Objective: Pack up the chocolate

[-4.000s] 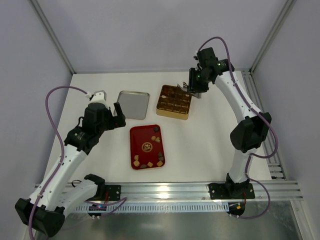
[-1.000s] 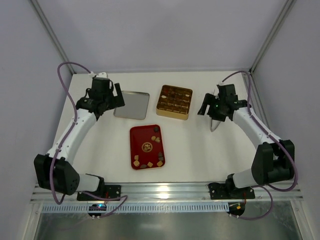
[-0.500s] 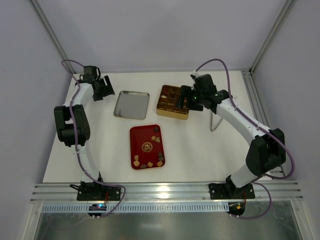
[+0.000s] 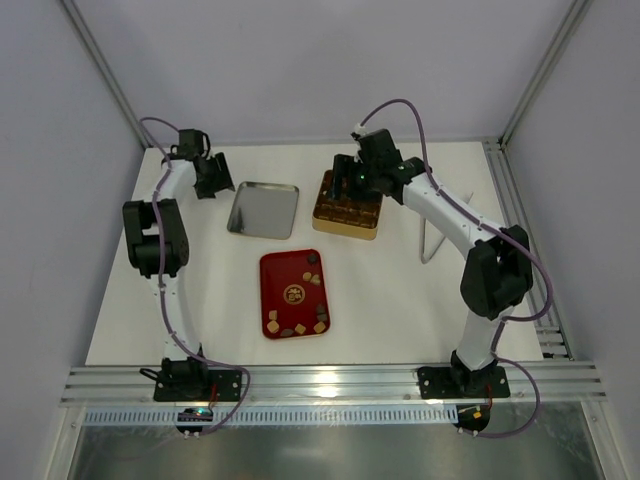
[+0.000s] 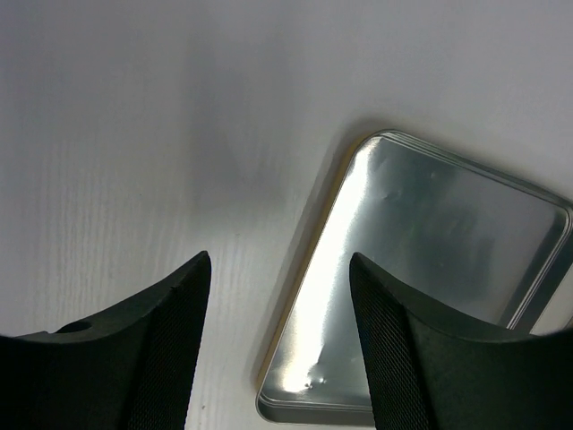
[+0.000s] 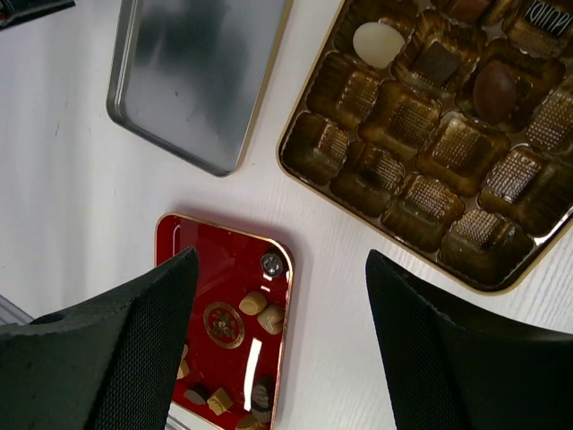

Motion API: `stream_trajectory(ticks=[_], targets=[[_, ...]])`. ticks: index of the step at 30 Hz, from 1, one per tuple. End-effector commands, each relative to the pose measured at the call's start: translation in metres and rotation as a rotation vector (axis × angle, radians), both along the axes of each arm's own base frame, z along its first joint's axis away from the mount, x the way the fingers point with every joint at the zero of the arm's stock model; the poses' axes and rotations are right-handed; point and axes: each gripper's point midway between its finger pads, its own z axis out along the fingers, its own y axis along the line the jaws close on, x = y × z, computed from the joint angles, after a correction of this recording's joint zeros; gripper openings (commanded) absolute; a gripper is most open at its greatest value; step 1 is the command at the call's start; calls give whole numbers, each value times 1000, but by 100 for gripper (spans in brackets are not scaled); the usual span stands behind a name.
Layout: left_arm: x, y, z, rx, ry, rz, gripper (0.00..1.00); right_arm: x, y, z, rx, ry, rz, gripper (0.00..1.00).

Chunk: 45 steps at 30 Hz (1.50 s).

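Note:
The chocolate pieces lie scattered on a flat red tray at mid-table. The right wrist view shows tan pieces and dark pieces on that tray. The gold tin holds a whitish piece and several dark pieces; most of its compartments are bare. My right gripper hovers over the tin's far-left part, open and empty. My left gripper is open and empty, above the left edge of the silver lid.
A silver lid lies left of the tin and also shows in the left wrist view and the right wrist view. A thin metal tool lies on the table right of the tin. Frame posts stand at the back corners.
My right gripper has moved left, from the tin's right edge to over its far-left part. My left gripper has moved down and farther back by the lid.

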Motion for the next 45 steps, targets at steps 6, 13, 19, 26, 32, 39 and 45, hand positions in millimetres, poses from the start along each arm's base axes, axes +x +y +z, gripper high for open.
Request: stream_trajectory(ticks=[6,13,19,26,32,39,45], targets=[[0,-12,-3,58,7,-64,62,19,24,14,15,-46,33,76],[-9,-15,-18,170,66,-57,53,22,36,11,17,-41,55,76],[-13,-17,-30,181,94,-65,45,22,47,3,4,-33,81,75],[-17,-27,-38,128,112,-82,28,24,61,-7,-3,-19,117,75],[-25,-32,-34,95,119,-79,0,32,76,-14,19,-2,165,75],[-31,-32,0,26,79,-88,0,41,88,-32,23,26,200,75],[-44,-27,25,-88,54,-84,0,50,97,-36,31,33,209,75]])
